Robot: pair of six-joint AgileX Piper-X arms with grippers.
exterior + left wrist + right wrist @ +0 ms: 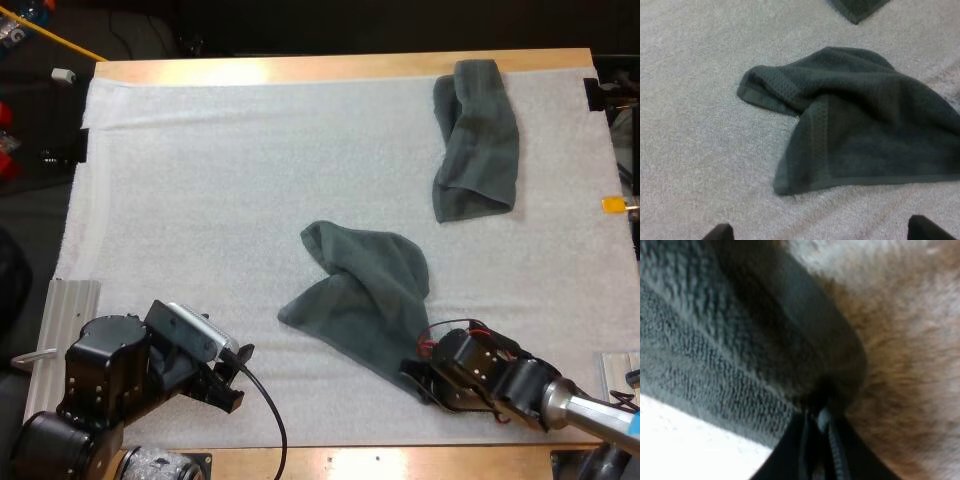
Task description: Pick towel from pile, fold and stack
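Note:
A crumpled dark grey-green towel (365, 290) lies on the white mat near the middle. My right gripper (415, 378) is at its near corner and shut on the towel's edge; up close its black fingers (805, 450) pinch the ribbed cloth (715, 340). My left gripper (235, 375) is held high over the mat to the left of the towel, open, its fingertips (717, 232) wide apart and clear of the towel (860, 125). A second towel (475, 140), loosely doubled over, lies at the far right of the mat.
The white mat (220, 180) covers the wooden table (300, 68). A corner of the second towel (855, 7) shows beyond the crumpled one. A pale ribbed block (60, 330) sits at the mat's left edge.

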